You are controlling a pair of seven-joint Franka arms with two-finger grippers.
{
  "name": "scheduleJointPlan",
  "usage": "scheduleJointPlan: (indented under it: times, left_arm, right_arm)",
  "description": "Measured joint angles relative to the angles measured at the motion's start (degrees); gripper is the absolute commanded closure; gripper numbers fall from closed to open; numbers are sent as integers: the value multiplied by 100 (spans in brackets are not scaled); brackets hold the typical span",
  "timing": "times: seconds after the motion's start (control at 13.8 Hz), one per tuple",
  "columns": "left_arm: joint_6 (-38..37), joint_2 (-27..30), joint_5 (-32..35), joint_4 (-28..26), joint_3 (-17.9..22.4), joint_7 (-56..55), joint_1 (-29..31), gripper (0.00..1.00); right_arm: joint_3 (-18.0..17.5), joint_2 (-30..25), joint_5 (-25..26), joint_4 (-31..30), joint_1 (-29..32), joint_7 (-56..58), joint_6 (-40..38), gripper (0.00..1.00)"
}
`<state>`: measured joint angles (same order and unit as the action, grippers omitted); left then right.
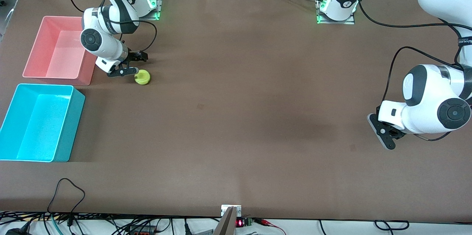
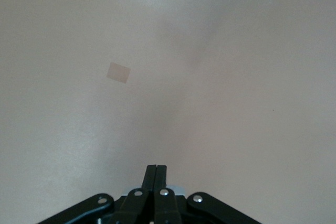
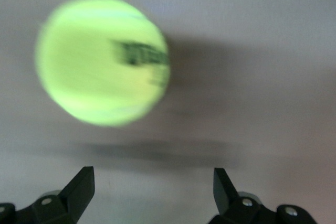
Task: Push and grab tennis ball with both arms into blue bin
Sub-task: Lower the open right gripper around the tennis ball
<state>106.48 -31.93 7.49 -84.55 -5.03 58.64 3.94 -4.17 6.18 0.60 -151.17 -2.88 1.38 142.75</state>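
The right arm bends low, its right pincer spread wide and empty, just beside the tennis ball – which lies on the tabletop near the pink bin. The left pincer – fingers pressed together, empty – waits near its end.

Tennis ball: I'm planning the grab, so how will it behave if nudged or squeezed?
The tennis ball is round on a flat table, so a nudge from the open right gripper would probably send it rolling. Its fuzzy surface likely grips well. It probably weighs little.
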Motion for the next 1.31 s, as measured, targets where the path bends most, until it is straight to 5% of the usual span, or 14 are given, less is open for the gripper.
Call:
scheduleJointPlan:
  times: [1.31]
  left_arm:
    - [1,14,0,73,-19,-338,0,100]
  right_arm:
    - [0,162,315,367,333,252,525,0]
